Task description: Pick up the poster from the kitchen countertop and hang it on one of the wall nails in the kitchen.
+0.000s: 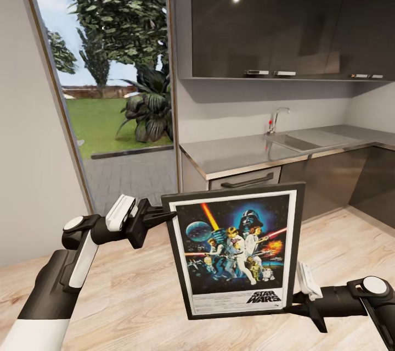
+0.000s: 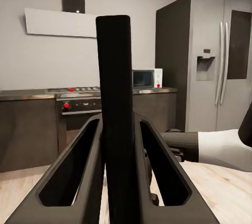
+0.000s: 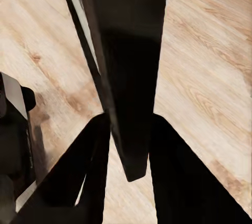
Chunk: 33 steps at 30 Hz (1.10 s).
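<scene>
Head view: one poster (image 1: pixel 235 249), two grippers clamping it.

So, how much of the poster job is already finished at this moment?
Done: the poster is off the kitchen countertop and held upright above the wooden floor. In hand: the left gripper clamps its upper left edge and the right gripper its lower right corner; both wrist views show fingers closed on the black frame. Left: hanging it; no wall nail is visible here yet.

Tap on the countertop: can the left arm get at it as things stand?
Probably not. The left gripper is shut on the poster, which the right gripper also clamps, and the tap stands well beyond, at the countertop's back.
</scene>
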Available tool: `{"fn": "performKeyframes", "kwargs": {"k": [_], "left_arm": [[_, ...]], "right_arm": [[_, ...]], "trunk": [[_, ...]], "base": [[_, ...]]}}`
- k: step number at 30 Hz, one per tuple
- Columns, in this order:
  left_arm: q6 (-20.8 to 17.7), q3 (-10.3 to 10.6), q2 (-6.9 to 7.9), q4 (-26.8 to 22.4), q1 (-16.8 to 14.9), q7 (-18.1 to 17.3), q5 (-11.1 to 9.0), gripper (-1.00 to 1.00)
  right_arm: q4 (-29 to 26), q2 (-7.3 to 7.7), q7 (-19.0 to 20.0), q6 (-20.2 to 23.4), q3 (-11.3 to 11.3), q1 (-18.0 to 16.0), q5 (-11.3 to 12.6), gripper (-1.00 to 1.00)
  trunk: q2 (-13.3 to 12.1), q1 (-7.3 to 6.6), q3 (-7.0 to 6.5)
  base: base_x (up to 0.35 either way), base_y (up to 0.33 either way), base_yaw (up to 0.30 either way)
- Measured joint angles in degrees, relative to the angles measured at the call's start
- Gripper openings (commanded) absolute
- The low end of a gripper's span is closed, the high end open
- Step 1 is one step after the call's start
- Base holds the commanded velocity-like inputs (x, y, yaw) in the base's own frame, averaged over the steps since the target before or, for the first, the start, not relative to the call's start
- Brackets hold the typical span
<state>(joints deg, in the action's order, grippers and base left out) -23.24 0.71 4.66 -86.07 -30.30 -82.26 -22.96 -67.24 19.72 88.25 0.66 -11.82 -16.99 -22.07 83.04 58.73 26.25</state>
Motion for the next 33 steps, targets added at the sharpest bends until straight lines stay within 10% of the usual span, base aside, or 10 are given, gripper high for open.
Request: {"fn": "performKeyframes", "kwargs": {"k": [17, 18, 33], "left_arm": [[-0.5, 0.2, -0.03, 0.1, 0.0, 0.2, 0.1, -1.0], [-0.6, 0.2, -0.05, 0.1, 0.0, 0.2, 0.1, 1.0], [-0.4, -0.2, 0.01, 0.1, 0.0, 0.3, 0.2, 1.0]], "right_arm": [[0.0, 0.02, -0.1, 0.1, 0.0, 0.0, 0.0, -1.0], [0.1, 0.02, -0.1, 0.1, 0.0, 0.0, 0.0, -1.0], [0.0, -0.01, -0.1, 0.2, -0.1, 0.0, 0.0, -1.0]], "trunk": [[0.0, 0.0, 0.0], [0.0, 0.0, 0.0], [0.0, 0.0, 0.0]], "base": [[0.0, 0.0, 0.0], [0.0, 0.0, 0.0], [0.0, 0.0, 0.0]]}}
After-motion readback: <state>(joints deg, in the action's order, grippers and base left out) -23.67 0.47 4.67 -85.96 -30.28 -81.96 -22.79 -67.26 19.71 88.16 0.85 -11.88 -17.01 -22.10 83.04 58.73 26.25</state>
